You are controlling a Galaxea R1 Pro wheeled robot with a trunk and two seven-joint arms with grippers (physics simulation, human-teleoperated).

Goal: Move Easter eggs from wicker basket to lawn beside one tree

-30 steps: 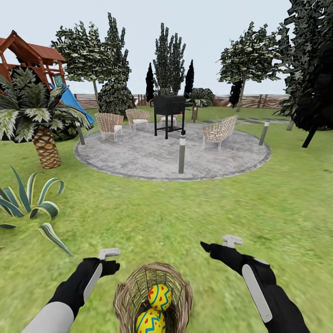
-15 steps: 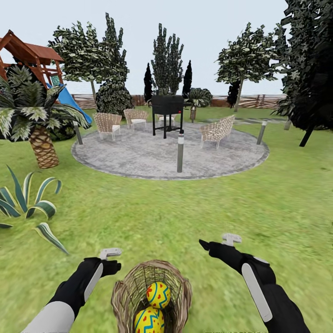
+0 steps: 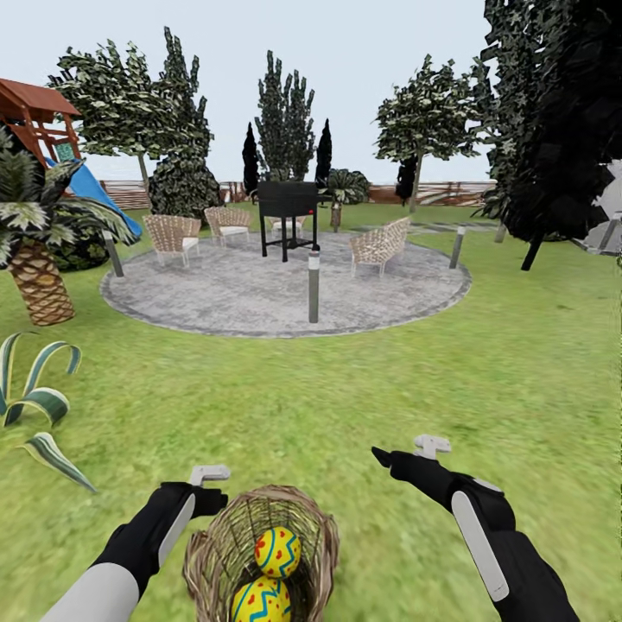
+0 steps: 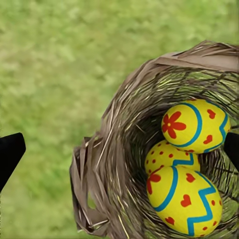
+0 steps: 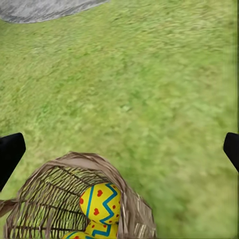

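The wicker basket (image 3: 206,553) stands on the lawn (image 3: 345,389) right in front of me, between my two arms. Two Easter eggs (image 3: 277,551) show inside it in the head view. The left wrist view looks into the basket (image 4: 112,144) and shows all three eggs (image 4: 195,124), yellow with red marks and blue zigzags. My left gripper (image 3: 212,486) hovers open just left of the rim. Farther right and slightly forward, my right gripper (image 3: 404,451) is open over grass. A pale-trunked tree (image 3: 417,121) stands far back on the right.
Ahead lies a round grey paved patch (image 3: 259,298) with woven chairs (image 3: 378,246), a black grill (image 3: 288,207) and short posts (image 3: 314,285). A palm (image 3: 39,276) and a spiky plant (image 3: 34,402) stand at the left. A near-black tree (image 3: 561,130) rises at the right.
The whole view has slid left, so the camera has turned right. The basket sits slightly further left in the picture. Both arms keep the same pose.
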